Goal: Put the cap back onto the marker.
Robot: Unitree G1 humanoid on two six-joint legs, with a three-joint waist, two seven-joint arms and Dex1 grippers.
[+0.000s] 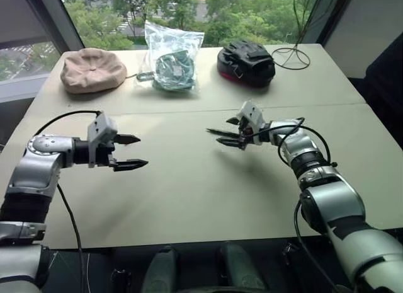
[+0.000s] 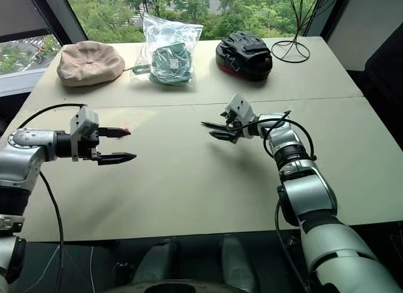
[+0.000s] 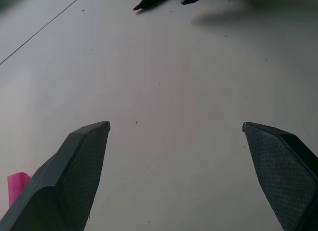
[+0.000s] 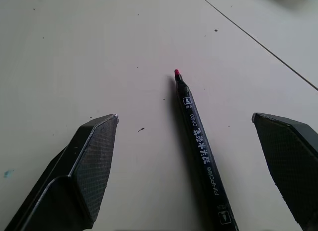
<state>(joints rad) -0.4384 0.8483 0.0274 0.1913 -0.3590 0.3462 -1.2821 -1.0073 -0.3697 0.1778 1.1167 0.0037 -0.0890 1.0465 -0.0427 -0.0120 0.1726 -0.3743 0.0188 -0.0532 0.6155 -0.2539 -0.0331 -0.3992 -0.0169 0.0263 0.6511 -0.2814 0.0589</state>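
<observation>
Reaching over the middle of the table (image 1: 189, 198), the right gripper (image 4: 185, 122) hangs with jaws spread wide, empty, straddling the marker (image 4: 201, 151) lying flat below; closing on its barrel comes next. The left gripper (image 3: 176, 125), likewise released, is poised beside the cap (image 3: 17, 186), nearer the table's left edge.

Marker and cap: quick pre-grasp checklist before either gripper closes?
1. Right gripper open: ok.
2. Marker lies between the right fingers, flat on the table: ok.
3. Marker tip uncapped, pink nib exposed: ok.
4. Left gripper open: ok.
5. Cap between the left fingers: not ok, it sits outside one finger.
6. Either gripper touching its target: not ok, neither yet.
</observation>
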